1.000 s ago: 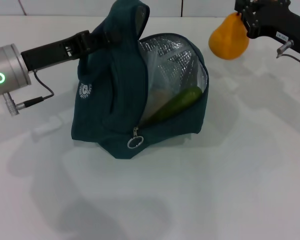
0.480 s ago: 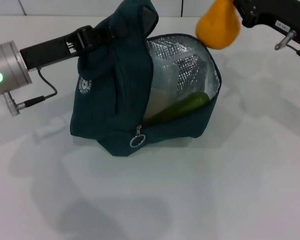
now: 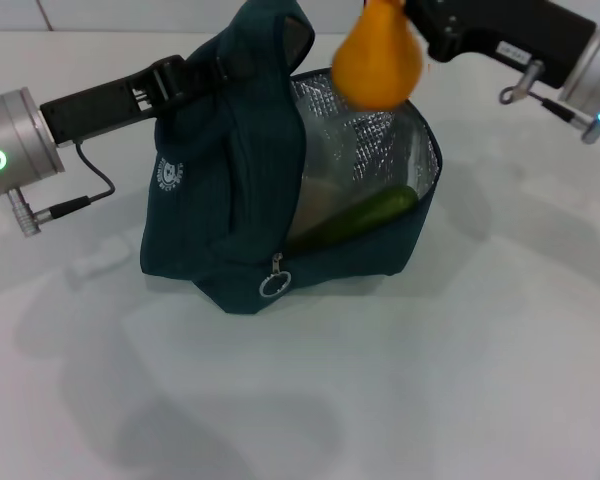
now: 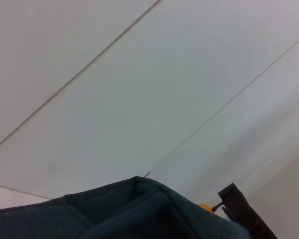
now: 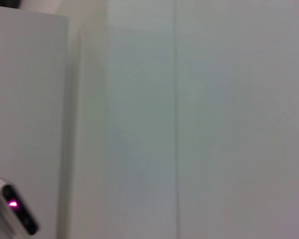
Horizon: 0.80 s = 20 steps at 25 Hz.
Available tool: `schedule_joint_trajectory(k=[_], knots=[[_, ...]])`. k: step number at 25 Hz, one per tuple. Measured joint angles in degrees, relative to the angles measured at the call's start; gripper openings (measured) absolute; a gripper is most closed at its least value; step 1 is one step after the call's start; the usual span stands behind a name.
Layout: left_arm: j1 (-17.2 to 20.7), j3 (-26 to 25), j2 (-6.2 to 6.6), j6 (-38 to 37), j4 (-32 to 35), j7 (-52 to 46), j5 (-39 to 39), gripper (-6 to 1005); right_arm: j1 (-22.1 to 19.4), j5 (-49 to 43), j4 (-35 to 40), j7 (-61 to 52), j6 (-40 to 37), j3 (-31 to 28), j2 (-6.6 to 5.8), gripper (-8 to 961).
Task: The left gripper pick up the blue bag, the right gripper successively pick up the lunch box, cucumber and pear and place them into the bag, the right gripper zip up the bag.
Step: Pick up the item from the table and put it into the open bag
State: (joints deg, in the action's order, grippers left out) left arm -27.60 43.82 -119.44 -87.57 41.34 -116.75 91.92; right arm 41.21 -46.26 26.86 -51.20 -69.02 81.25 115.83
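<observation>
Orange-yellow pear [image 3: 378, 62] hangs above the open mouth of the large dark teal fabric bag [image 3: 220, 230], pinched at its upper end by the right tool [image 3: 412, 12], whose black arm with a silver wrist reaches in from the upper right of the head view. The pear is a little blurred and its stem cannot be made out. The bag stands on the white table [image 3: 460, 380], its silver foil lining showing through the wide opening that faces the right side. Inside, the long dark green cucumber [image 3: 365, 212] lies slanted along the lower edge of the opening, and behind it a pale, clear shape that looks like the plastic lunch box [image 3: 320, 200] leans against the lining, though its details are hard to tell. The ring zipper pull [image 3: 271, 284] dangles at the front corner of the bag, and the small round white logo [image 3: 169, 175] shows on the side facing the left arm. The left tool [image 3: 215, 68] is pressed onto the raised fabric at the top of the bag, holding it up. In the left wrist view the teal fabric fills the lower edge, with a sliver of orange beside a black part of the other arm
</observation>
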Motion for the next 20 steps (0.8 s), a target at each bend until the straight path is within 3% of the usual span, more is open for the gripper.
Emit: schedule_joint_trajectory(k=[9,20], knots=[[0.0,-0.1,0.0,0.8,-0.9,1.0,0.0,41,2.3,0.5,-0.3,-1.8,0.8,7.3,0.36,32],[0.7,0.0,0.0,1.6,-0.9,1.1,0.2,42,1.3,0.7,-0.4,-3.9,1.2,8.0,0.36,32]])
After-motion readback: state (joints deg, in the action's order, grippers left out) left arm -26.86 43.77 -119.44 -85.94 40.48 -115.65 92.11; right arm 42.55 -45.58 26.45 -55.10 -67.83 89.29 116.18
